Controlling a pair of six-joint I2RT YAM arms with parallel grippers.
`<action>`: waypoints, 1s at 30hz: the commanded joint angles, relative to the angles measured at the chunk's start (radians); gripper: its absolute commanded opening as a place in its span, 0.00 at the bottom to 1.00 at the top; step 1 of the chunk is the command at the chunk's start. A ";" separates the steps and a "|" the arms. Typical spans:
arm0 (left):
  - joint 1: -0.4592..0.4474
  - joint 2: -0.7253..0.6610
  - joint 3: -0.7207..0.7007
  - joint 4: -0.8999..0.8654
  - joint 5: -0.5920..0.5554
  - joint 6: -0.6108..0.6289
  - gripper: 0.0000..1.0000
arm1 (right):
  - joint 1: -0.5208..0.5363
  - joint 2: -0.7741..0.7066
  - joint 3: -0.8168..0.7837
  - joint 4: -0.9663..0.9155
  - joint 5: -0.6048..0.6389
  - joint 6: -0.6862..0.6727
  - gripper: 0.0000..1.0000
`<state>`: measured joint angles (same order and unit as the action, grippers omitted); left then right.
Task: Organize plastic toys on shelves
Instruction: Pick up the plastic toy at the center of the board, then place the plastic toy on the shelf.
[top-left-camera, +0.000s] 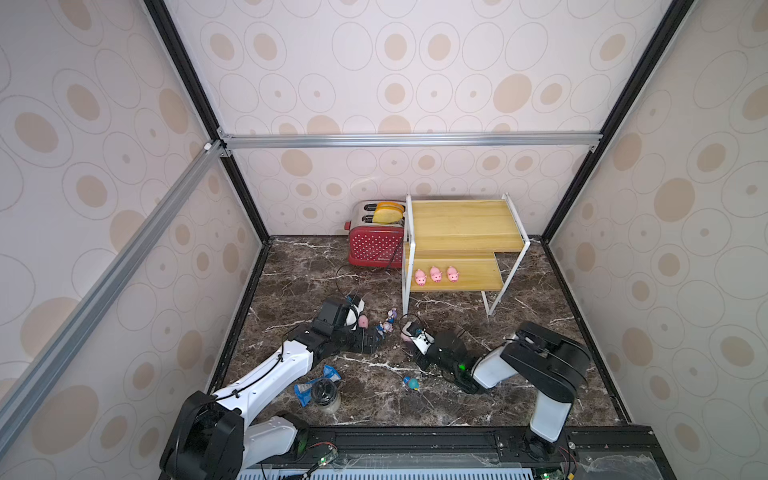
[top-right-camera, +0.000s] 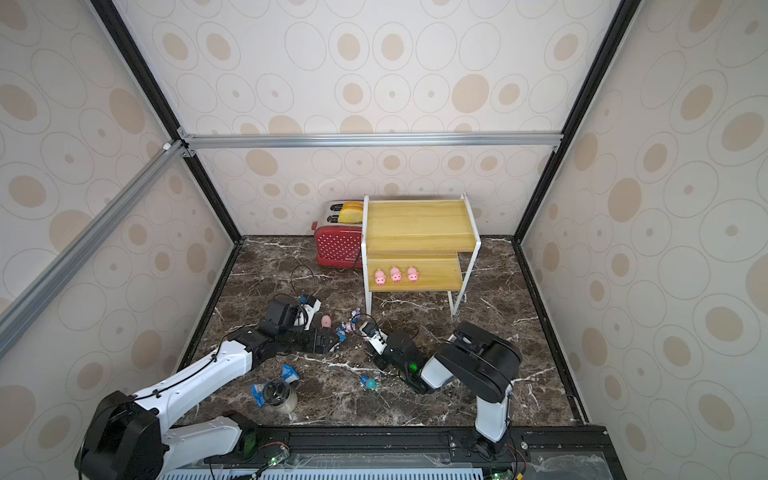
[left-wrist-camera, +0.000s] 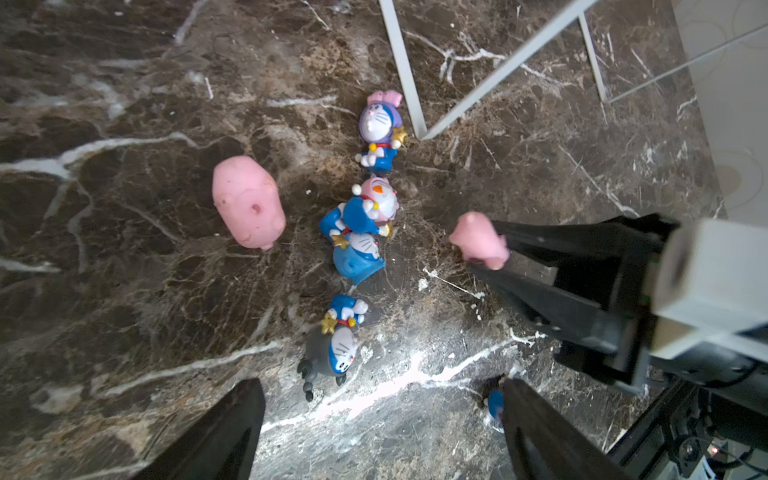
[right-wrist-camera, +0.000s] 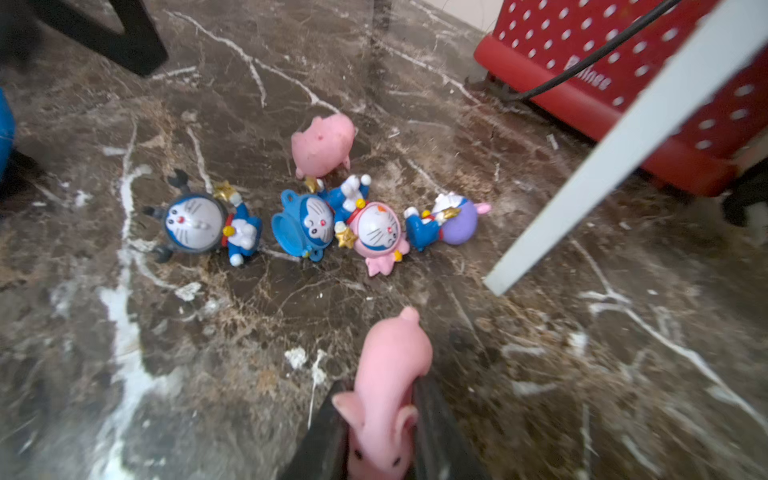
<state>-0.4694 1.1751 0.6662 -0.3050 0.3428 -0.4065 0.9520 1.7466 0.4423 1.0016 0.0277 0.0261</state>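
Pink pigs (top-left-camera: 435, 274), yellow white-framed shelves (top-left-camera: 465, 224), red toaster (top-left-camera: 374, 247) with white polka dots, dark brown white-veined worktop (top-left-camera: 299, 270), apparently blue wrapper (top-left-camera: 332, 372).

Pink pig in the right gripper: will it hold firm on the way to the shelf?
Likely soft: the pig looks squeezed narrow where the right gripper clamps it, so it may deform. Its smooth, rounded skin could slip. Much of it juts past the fingertips, so it might pivot.

Smooth plastic pig (right-wrist-camera: 390, 395), wooden shelves (top-left-camera: 465, 224), polished marble tabletop (top-left-camera: 291, 282)
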 joint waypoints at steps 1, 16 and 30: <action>-0.051 -0.019 0.063 0.001 0.017 0.078 0.92 | -0.021 -0.186 -0.060 -0.114 0.020 -0.011 0.30; -0.099 -0.057 0.160 0.130 0.022 0.035 0.92 | -0.353 -0.840 -0.041 -0.725 -0.055 -0.119 0.33; -0.103 -0.081 0.200 0.188 0.053 0.000 0.93 | -0.544 -0.604 0.151 -0.570 -0.169 -0.134 0.34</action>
<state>-0.5671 1.1126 0.8268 -0.1410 0.3817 -0.3893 0.4187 1.1126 0.5568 0.3843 -0.1116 -0.1200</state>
